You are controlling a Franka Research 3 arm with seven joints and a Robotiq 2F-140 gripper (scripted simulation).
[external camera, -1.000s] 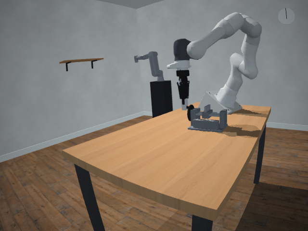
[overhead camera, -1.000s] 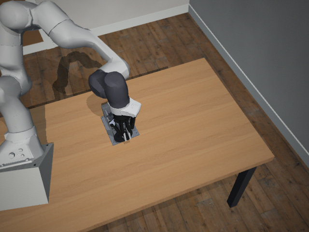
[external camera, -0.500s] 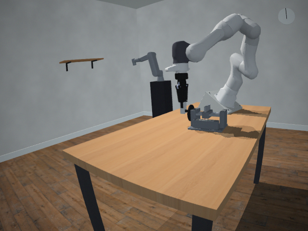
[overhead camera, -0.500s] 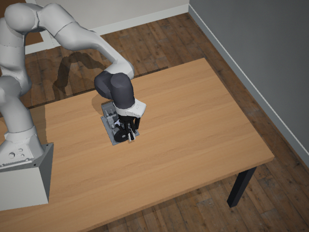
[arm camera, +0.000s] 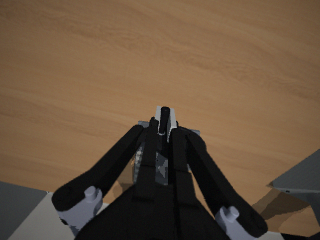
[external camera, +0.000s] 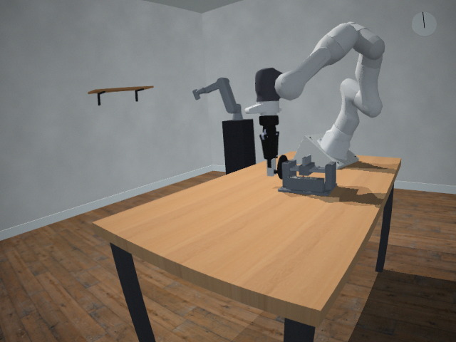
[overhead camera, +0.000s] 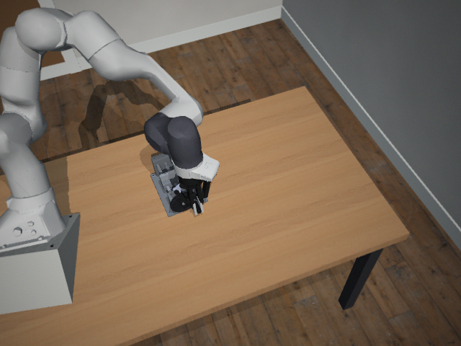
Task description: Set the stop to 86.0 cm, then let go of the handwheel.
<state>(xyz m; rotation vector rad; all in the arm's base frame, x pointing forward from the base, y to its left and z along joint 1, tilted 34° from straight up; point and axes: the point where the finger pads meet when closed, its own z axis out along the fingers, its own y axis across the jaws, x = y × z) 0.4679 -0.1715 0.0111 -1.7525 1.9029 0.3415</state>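
A grey stop fixture (overhead camera: 166,182) stands on a grey baseplate on the wooden table; it also shows in the exterior view (external camera: 307,175). A black handwheel (overhead camera: 180,203) sits at its near end and shows edge-on in the exterior view (external camera: 281,166). My gripper (overhead camera: 197,209) points down at the wheel's rim and is shut on the handwheel's small crank handle (arm camera: 164,121). In the exterior view the fingertips (external camera: 271,169) are just left of the wheel. In the wrist view the fingers pinch the thin dark handle. The stop's scale is not readable.
My arm's base stands on a grey pedestal (overhead camera: 35,268) at the table's left edge. A second, smaller arm on a black pedestal (external camera: 238,145) stands behind the table. A wall shelf (external camera: 120,90) hangs far left. The table's edges lie well away from the fixture.
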